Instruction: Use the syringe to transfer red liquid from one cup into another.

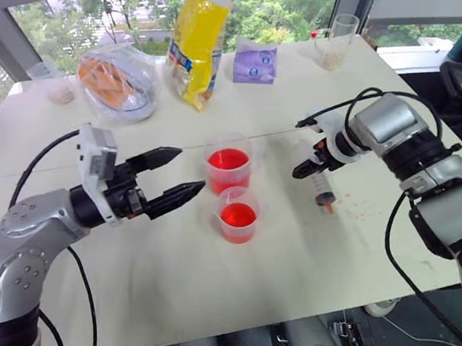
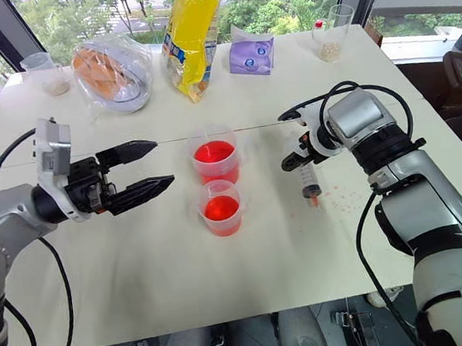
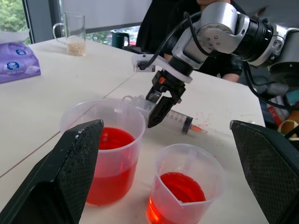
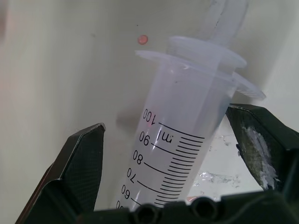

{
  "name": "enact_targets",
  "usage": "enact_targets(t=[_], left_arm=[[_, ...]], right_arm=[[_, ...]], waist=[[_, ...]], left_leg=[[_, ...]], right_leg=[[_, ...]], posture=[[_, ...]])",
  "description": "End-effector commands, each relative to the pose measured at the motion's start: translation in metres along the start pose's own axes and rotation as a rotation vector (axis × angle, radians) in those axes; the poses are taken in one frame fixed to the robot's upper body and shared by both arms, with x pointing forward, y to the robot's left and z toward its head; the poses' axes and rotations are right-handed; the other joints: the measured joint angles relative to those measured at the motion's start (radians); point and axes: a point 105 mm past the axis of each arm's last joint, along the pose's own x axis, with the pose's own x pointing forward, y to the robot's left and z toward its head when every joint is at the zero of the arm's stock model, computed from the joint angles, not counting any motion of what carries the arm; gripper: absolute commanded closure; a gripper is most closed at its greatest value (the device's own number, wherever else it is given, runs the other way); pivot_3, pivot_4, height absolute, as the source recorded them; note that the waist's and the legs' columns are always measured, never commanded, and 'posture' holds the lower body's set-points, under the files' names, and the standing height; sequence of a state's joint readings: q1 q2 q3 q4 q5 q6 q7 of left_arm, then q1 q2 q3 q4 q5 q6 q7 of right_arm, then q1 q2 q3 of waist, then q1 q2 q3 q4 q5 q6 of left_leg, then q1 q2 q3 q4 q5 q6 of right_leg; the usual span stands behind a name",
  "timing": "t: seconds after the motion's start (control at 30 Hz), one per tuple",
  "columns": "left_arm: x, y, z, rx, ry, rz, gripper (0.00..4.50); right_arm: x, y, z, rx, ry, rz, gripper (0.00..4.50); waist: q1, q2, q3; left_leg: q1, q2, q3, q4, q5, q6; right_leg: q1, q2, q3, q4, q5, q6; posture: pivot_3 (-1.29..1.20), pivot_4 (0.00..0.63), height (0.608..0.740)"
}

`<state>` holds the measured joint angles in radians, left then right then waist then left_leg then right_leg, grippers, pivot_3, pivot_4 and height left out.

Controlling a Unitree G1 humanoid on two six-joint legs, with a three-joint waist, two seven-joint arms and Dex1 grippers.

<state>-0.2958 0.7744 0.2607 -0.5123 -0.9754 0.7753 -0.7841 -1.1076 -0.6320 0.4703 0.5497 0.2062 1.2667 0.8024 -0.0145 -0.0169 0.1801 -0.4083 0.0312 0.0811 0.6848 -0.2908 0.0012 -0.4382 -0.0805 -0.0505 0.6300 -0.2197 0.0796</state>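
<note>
1. Your syringe (image 1: 323,186) lies flat on the desk (image 1: 144,291), clear barrel, red-stained tip pointing toward you.
2. The red liquid (image 1: 237,216) fills both clear cups (image 1: 229,166) partway, just left of it.

- Our arms (image 1: 21,239) are silver-grey metal with rounded joints and black bands.
- Loose black cables (image 1: 42,161) loop along both.
- Each claw (image 1: 169,178) has two black, textured, tapered fingers (image 3: 70,168).
- A white bracket (image 1: 98,167) sits on each wrist.
</note>
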Motion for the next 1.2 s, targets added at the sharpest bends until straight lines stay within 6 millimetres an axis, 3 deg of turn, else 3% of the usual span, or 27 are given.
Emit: enact_targets(t=[0.03,0.1,0.13,0.3,0.43,0.53,0.63,0.7,0.87,1.2], left_arm=[[-0.004,-0.003,0.011,0.048,-0.03,0.005,0.0],[-0.004,-0.003,0.012,0.053,-0.029,0.007,0.0],[-0.004,-0.002,0.012,0.055,-0.028,0.008,0.0],[-0.009,0.003,0.017,0.077,-0.023,0.019,0.0],[-0.01,0.016,0.031,0.085,-0.049,0.026,0.0],[-0.01,0.022,0.036,0.094,-0.051,0.026,0.0],[-0.002,0.031,0.046,0.106,-0.07,0.012,0.0],[0.0,0.035,0.052,0.11,-0.086,0.008,0.0],[-0.002,0.041,0.062,0.111,-0.117,-0.007,0.0],[0.013,0.039,0.067,0.137,-0.153,-0.034,0.0]], right_arm=[[0.001,0.006,0.004,-0.008,0.003,0.014,1.81],[0.002,0.009,0.003,0.017,0.014,0.03,2.86],[0.002,0.01,0.002,0.024,0.017,0.035,3.12],[-0.013,0.007,0.01,0.06,-0.036,0.019,3.12],[-0.065,0.017,0.06,-0.066,-0.383,0.058,3.12],[-0.101,0.033,0.086,-0.196,-0.651,0.09,3.12],[-0.163,0.068,0.112,-0.338,-1.05,0.201,3.12],[-0.189,0.092,0.117,-0.381,-1.246,0.326,3.12],[-0.185,0.125,0.121,-0.331,-1.376,0.506,3.12],[-0.122,0.139,0.099,-0.294,-1.4,0.547,3.12]], waist=[[-0.002,0.0,0.0],[-0.003,0.0,0.0],[-0.003,0.0,0.0],[-0.001,0.0,0.0],[0.002,0.001,0.0],[0.002,0.001,0.0],[0.004,0.001,0.0],[0.002,0.001,0.0],[-0.002,0.0,0.0],[0.001,0.0,0.0]], left_leg=[[0.0,0.0,0.0,0.0,0.0,0.0],[0.0,0.0,0.0,0.0,0.0,0.0],[0.0,0.0,0.0,0.0,0.0,0.0],[0.0,0.0,0.0,0.0,0.0,0.0],[-0.001,0.0,0.0,0.0,0.0,0.0],[-0.002,0.0,0.0,0.0,0.0,0.0],[-0.002,0.0,0.0,-0.001,0.0,0.0],[-0.002,0.0,-0.001,-0.001,0.0,0.0],[-0.001,0.001,0.0,-0.001,0.001,-0.001],[-0.001,0.0,-0.001,-0.001,0.001,-0.001]], right_leg=[[0.0,0.0,0.0,0.0,0.0,0.0],[0.0,0.001,0.0,0.0,0.0,0.0],[0.0,0.001,0.0,0.0,0.0,0.0],[0.0,0.001,0.0,0.0,0.0,0.0],[-0.002,0.0,0.0,0.0,0.0,0.0],[-0.002,0.0,0.0,0.0,0.0,0.0],[-0.002,0.0,-0.001,0.0,0.0,0.0],[-0.001,0.001,-0.001,0.0,0.0,0.0],[-0.001,0.001,-0.001,0.001,0.0,0.0],[0.0,0.0,-0.002,0.0,0.0,0.0]], posture=[[0.0,0.15,0.74],[0.0,0.15,0.74],[0.0,0.15,0.74],[0.0,0.15,0.74],[0.0,0.15,0.74],[0.0,0.15,0.74],[0.0,0.15,0.74],[0.0,0.15,0.74],[0.0,0.15,0.74],[0.0,0.15,0.74]])
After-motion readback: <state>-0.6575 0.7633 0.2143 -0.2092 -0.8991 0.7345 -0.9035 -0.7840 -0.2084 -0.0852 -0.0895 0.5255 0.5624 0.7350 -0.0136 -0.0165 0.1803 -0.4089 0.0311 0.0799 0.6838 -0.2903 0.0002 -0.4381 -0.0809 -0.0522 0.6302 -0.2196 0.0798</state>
